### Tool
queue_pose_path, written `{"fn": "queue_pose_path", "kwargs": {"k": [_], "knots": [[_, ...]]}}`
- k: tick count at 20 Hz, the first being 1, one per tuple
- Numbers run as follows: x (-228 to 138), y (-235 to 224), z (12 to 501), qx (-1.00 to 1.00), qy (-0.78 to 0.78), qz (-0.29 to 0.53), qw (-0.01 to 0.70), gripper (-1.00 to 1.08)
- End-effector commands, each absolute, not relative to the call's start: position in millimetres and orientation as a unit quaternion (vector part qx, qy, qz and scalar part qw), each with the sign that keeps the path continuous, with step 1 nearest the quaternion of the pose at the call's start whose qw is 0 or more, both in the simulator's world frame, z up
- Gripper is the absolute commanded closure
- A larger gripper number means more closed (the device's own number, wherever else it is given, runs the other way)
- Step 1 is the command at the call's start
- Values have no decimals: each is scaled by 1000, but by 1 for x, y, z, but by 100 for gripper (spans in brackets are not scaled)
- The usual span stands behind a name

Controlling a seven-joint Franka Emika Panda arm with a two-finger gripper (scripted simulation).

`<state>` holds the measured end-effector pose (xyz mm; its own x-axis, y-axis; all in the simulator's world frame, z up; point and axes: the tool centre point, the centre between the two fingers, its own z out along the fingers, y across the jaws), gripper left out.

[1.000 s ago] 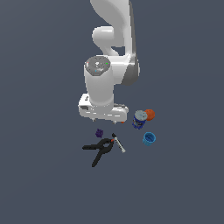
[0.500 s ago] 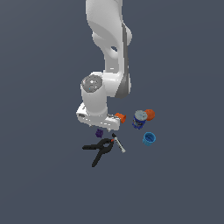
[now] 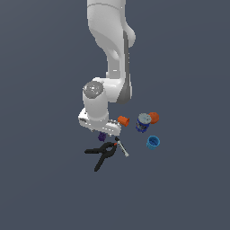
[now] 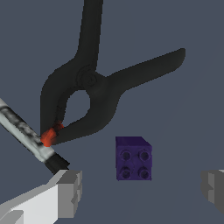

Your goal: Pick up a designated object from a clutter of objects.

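The designated object is a tiny dark purple studded block [image 4: 134, 158], lying on the grey floor between my two grey fingertips [image 4: 70, 192]. My gripper [image 4: 141, 189] is open, with a wide gap on either side of the block and no contact. In the exterior view the purple block [image 3: 102, 136] peeks out just under my hand, and my gripper [image 3: 101, 133] hangs low over it. The black spring clamp [image 4: 94, 92] lies right beside the block.
The black spring clamp [image 3: 103, 153] sits just in front of my hand with a grey marker [image 3: 122, 148] at its red tip. Toward the exterior view's right are an orange cylinder [image 3: 123, 121], a blue can [image 3: 143, 122], an orange ball [image 3: 154, 117] and a light blue cup [image 3: 152, 142].
My arm has swung toward the exterior view's left and dropped lower, bringing the hand down over the purple block. The objects have not moved.
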<state>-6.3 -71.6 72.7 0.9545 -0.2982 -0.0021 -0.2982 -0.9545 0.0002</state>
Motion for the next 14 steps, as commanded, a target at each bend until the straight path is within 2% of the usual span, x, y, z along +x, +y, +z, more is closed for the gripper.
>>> {"fn": "queue_pose_path", "kwargs": {"k": [1,14], "knots": [[-6,-72,72,-989,151,1,0,-92],[-7,-72,26,-988,152,0,0,-92]]}}
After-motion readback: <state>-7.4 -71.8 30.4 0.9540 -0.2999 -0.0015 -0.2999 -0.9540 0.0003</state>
